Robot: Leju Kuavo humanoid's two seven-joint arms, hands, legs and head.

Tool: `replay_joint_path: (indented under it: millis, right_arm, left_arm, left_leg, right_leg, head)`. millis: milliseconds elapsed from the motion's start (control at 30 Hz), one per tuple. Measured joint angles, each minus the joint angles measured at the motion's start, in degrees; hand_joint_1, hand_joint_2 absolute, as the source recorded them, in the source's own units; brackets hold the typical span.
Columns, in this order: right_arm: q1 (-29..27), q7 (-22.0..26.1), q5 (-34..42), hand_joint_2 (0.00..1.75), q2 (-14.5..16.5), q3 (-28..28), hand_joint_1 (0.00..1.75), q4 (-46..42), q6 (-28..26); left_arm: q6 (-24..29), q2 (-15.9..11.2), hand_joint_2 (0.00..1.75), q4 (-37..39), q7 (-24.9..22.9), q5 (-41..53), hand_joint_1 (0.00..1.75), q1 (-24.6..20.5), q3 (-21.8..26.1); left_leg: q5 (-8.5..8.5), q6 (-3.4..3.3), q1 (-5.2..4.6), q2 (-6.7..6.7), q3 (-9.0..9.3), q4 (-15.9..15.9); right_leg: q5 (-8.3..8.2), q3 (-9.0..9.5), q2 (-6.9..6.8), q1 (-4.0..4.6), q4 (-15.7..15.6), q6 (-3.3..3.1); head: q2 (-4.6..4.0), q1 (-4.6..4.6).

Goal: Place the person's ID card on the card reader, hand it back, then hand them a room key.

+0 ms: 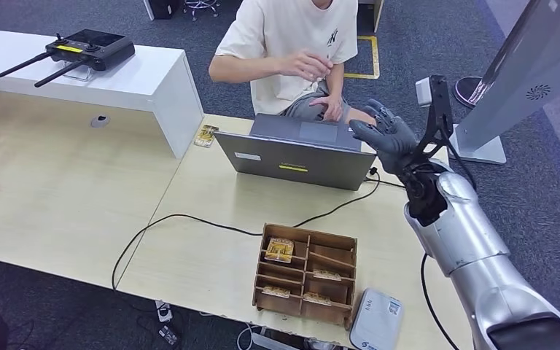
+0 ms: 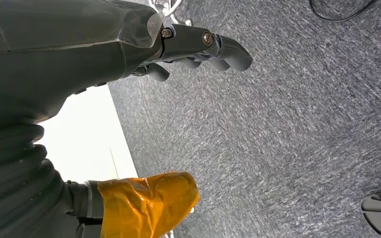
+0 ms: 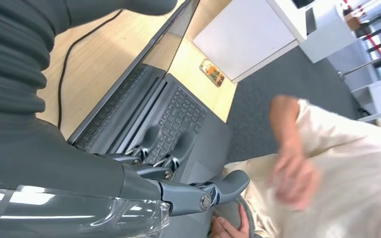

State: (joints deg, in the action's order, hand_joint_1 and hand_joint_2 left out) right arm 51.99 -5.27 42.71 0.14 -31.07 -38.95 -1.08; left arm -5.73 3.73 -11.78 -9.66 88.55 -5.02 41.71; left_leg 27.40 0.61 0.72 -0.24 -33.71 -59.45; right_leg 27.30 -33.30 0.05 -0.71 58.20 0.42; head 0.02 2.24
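Right hand: raised over the far right corner of the laptop, fingers spread and slightly bent, nothing held; palm turned toward the person.

Laptop: directly below and to the inner side of the right hand, lid open toward the person, keyboard under the fingers in the right wrist view.

Person's lower hand: just beyond the right fingertips, resting at the lap; no card made out in it.

Person's raised hand: farther out and inward from the right hand, held at the chest, blurred in the right wrist view; cannot tell whether a card is in it.

ID card: not made out; judged to arrive from the person's side, so straight ahead of the right hand.

Wooden box: back toward the robot from the right hand, on the tabletop, cards lying in several compartments, probably the room keys.

Card reader: white, nearer the robot again, just beside the box on the right arm's side.

Nearer arm: right, for both person and reader.

Left hand: hanging over the carpet, well apart from everything, fingers loosely apart, empty.
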Motion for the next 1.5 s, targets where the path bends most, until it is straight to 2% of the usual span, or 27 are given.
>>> replay_joint_path:
  millis: [167, 400, 633, 800, 833, 967, 1000, 1167, 1467, 1500]
  right_arm:
    - [-5.7, 6.1, -3.8, 1.75, -0.1, 1.5, 0.00, -7.4, 0.2]
    - [-21.9, 13.6, -16.7, 1.75, -0.1, 4.1, 0.00, -28.9, -2.6]
    - [-39.2, 18.4, -37.4, 1.75, -0.1, 3.5, 0.00, -52.9, -9.4]
    - [-48.7, 20.4, -51.8, 1.75, -0.4, 2.2, 0.00, -62.7, -13.9]
    - [-50.3, 20.6, -54.6, 1.75, -0.6, 2.0, 0.04, -63.8, -14.9]
    - [-55.3, 21.0, -61.3, 1.75, -1.7, 1.1, 1.69, -66.7, -17.3]
    - [-56.1, 21.0, -62.4, 1.75, -1.9, 0.8, 1.75, -66.9, -17.8]
    - [-59.0, 20.6, -67.8, 1.75, -3.6, -1.2, 1.75, -66.8, -22.3]
    - [-59.4, 17.6, -82.9, 1.75, -6.9, -7.1, 1.75, -62.6, -32.9]
    - [-59.3, 17.1, -84.8, 1.75, -7.1, -7.7, 1.67, -61.9, -34.0]
  left_arm:
    - [0.7, 0.1, 1.75, 0.0, 0.4, -1.6, 0.00, 0.8, 0.0]
    - [1.5, 0.2, 1.75, 0.0, 1.3, -3.8, 0.00, 1.9, 0.5]
    - [1.7, 0.2, 1.75, 0.0, 2.4, -6.0, 0.00, 2.8, 2.0]
    - [1.9, 0.2, 1.75, 0.0, 2.9, -6.8, 0.00, 3.2, 3.1]
    - [2.0, 0.2, 1.75, 0.0, 3.0, -6.9, 0.00, 3.2, 3.2]
    - [2.1, 0.2, 1.75, 0.0, 3.1, -7.1, 0.00, 3.5, 3.8]
    - [2.1, 0.3, 1.75, 0.0, 3.1, -7.2, 0.00, 3.5, 4.0]
    - [2.2, 0.3, 1.75, 0.0, 3.1, -7.3, 0.00, 3.7, 4.6]
    - [2.2, 0.5, 1.75, 0.0, 3.1, -6.7, 0.00, 3.7, 4.8]
    - [2.2, 0.5, 1.75, 0.0, 3.1, -6.6, 0.00, 3.7, 4.8]
  left_leg:
    - [0.01, -0.01, 0.01, 0.03, 0.00, 0.0]
    - [0.08, -0.02, 0.01, -0.05, -0.04, 0.0]
    - [0.16, -0.02, 0.00, -0.03, -0.05, 0.0]
    - [0.18, -0.01, 0.00, -0.03, -0.05, 0.0]
    - [0.19, -0.01, 0.00, -0.03, -0.05, 0.0]
    - [0.19, -0.01, 0.00, -0.01, -0.04, 0.0]
    - [0.18, -0.01, 0.00, 0.00, -0.03, 0.0]
    - [0.18, -0.01, 0.00, 0.00, -0.03, 0.0]
    - [0.18, -0.01, 0.00, 0.00, -0.03, 0.0]
    - [0.18, -0.01, 0.00, 0.00, -0.03, 0.0]
  right_leg:
    - [0.01, -0.02, 0.02, 0.00, 0.0, -0.01]
    - [0.10, -0.02, -0.05, 0.01, 0.0, 0.05]
    - [0.20, -0.02, -0.06, 0.01, 0.0, 0.02]
    - [0.22, -0.02, -0.07, 0.01, -0.1, 0.01]
    - [0.22, -0.01, -0.07, 0.01, -0.1, 0.01]
    - [0.22, 0.00, -0.05, 0.00, -0.1, 0.01]
    - [0.22, 0.00, -0.05, 0.00, -0.1, 0.01]
    - [0.21, 0.01, -0.05, 0.00, -0.1, 0.01]
    - [0.22, 0.01, -0.05, 0.00, -0.1, 0.01]
    - [0.22, 0.01, -0.05, 0.00, -0.1, 0.01]
  head:
    - [0.00, 0.01]
    - [0.00, 0.01]
    - [0.00, 0.00]
    - [0.00, 0.01]
    - [0.00, 0.01]
    - [0.00, 0.01]
    - [0.00, 0.01]
    - [0.00, 0.00]
    - [0.00, 0.01]
    - [0.00, 0.00]
